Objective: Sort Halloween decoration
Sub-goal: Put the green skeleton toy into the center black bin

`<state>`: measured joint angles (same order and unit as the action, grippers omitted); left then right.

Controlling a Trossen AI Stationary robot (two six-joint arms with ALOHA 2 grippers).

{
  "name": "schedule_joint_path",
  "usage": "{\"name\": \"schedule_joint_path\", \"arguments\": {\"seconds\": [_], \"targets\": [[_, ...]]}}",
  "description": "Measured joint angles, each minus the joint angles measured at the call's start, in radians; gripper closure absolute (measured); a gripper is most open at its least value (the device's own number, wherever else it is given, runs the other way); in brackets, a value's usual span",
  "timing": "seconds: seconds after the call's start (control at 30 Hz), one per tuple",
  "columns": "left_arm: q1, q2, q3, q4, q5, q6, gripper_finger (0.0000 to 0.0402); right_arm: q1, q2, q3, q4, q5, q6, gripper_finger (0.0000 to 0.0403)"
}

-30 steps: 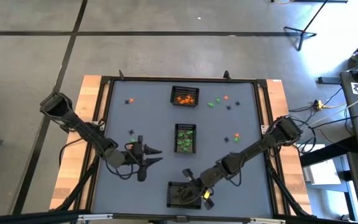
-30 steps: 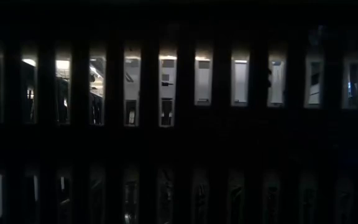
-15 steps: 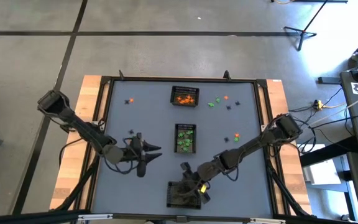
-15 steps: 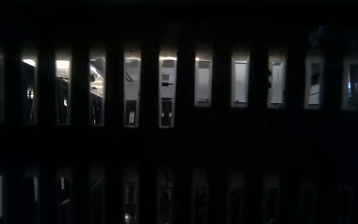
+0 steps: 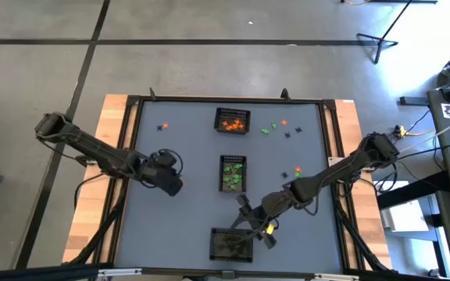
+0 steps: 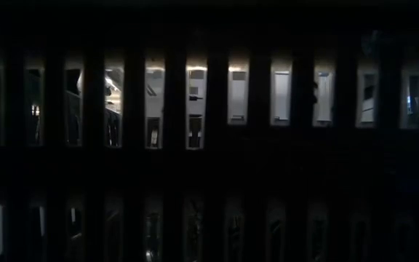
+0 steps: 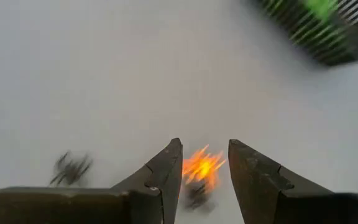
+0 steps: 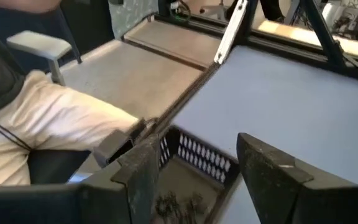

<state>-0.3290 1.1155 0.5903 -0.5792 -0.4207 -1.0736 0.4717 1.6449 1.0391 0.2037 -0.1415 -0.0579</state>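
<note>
Tiny orange, green and black trinkets lie loose on the grey table: an orange one [image 5: 162, 126] at the far left, a cluster [image 5: 276, 127] at the far right, and three [image 5: 291, 172] at mid right. My left gripper [image 5: 169, 179] points down, open. In the left wrist view its fingers [image 7: 205, 144] stand on either side of an orange trinket [image 7: 201, 169] on the table. A black trinket [image 7: 71, 168] lies beside it. My right gripper [image 5: 255, 222] is open and empty, just past the far right corner of the near basket [image 5: 231, 244].
Three black mesh baskets stand in a row down the table's middle: orange trinkets at the far end [image 5: 232, 121], green in the middle [image 5: 233, 172], black at the near end [image 8: 182, 199]. A seated person [image 8: 48, 134] shows beyond the table's near edge. The low view looks through dark mesh.
My left gripper has gone toward the table's far edge and a little left, and has tipped so that it points down at the table. My right gripper has drawn back from over the near basket, toward the far right.
</note>
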Motion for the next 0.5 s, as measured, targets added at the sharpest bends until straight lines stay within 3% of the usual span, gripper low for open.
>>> {"name": "schedule_joint_path", "arguments": {"seconds": [0.23, 0.5], "targets": [[0.085, 0.004, 0.0, -0.14, 0.074, -0.019, 0.0279, -0.001, -0.155, -0.165, 0.12, 0.062, 0.003, 0.0189], [0.156, 0.012, 0.0, -0.178, 0.151, -0.042, 0.0279, -0.001, -0.298, -0.31, 0.214, 0.172, 0.009, 0.0189]]}}
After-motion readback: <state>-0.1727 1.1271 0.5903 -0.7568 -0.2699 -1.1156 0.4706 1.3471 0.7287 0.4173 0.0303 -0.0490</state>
